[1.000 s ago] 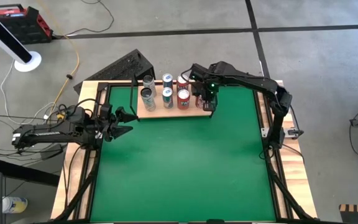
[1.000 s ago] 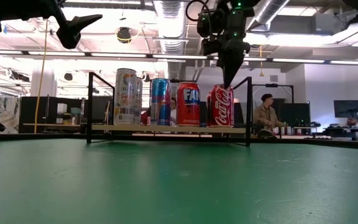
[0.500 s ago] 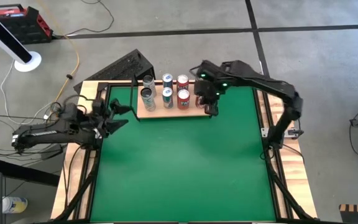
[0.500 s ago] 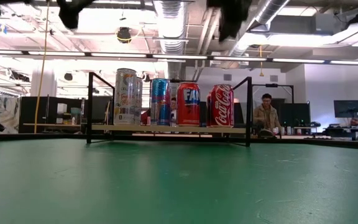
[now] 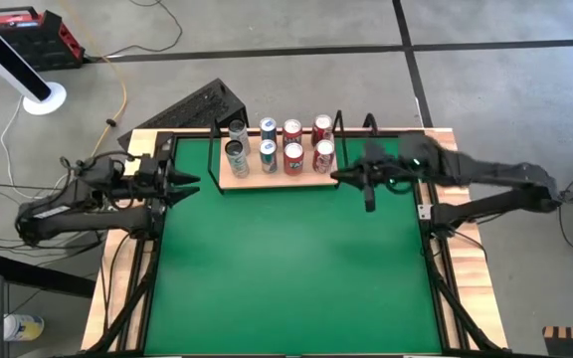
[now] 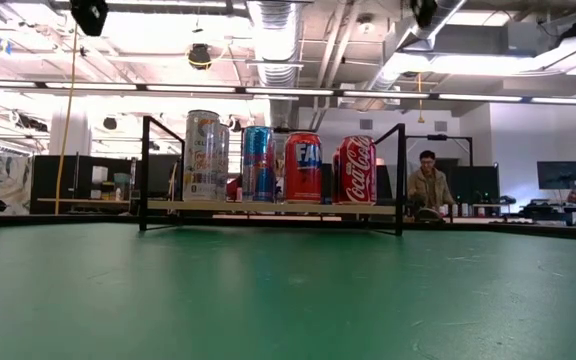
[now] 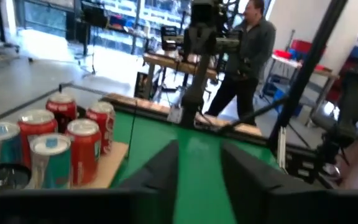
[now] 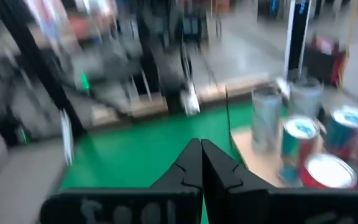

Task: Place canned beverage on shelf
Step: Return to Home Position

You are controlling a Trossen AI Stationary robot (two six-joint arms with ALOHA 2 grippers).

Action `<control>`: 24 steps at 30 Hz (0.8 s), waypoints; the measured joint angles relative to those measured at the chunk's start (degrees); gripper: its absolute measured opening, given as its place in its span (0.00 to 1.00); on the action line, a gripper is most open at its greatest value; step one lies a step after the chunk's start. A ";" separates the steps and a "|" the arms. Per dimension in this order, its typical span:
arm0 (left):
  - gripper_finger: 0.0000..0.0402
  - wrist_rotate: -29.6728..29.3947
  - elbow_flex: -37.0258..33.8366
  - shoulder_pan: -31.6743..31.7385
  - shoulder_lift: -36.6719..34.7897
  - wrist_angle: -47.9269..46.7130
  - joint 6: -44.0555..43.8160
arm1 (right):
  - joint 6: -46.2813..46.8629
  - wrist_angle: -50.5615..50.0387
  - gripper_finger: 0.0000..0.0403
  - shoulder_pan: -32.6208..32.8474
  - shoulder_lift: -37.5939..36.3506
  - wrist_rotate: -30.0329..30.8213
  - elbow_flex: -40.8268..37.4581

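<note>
You're working in an open workshop with a grey concrete floor [image 5: 286,70]. The wooden table [image 5: 476,298] in front of you is covered by a green mat [image 5: 286,268]. At the mat's far edge stands the shelf [image 5: 267,180], a light-wood board with a thin black wire frame. It carries eight cans, upright, in two rows of four. In the low view you can read the near row: a tall pale can [image 6: 204,155], a blue can [image 6: 257,163], an orange-red Fanta can [image 6: 303,167] and a red Coca-Cola can [image 6: 356,170]. They stand close side by side, and the back row is mostly hidden behind them. Your right gripper [image 5: 344,177] hangs over the mat just beside the shelf's right end, apart from the cans. The right wrist view shows its two fingers [image 8: 191,165] pressed together, clenched on nothing. Your left gripper [image 5: 187,183] is over the mat's left edge, near the shelf's left end but not touching it. In the left wrist view its fingers [image 7: 160,171] are spread, with a clear strip of green showing between them, and it holds nothing. A person [image 6: 429,185] is in the room well behind the table, beyond the shelf.
</note>
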 joint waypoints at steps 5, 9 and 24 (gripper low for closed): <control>0.03 1.50 -1.10 0.00 -5.33 -1.75 1.10 | 7.13 24.05 0.05 0.30 -9.48 1.56 -19.94; 0.01 -1.68 -6.02 0.00 -11.73 -0.12 -1.55 | 9.40 25.85 0.05 0.28 -13.82 3.89 -27.90; 0.00 -6.36 -31.13 0.00 -19.24 24.63 -13.93 | 12.44 29.41 0.05 -0.75 -25.50 -0.32 -45.47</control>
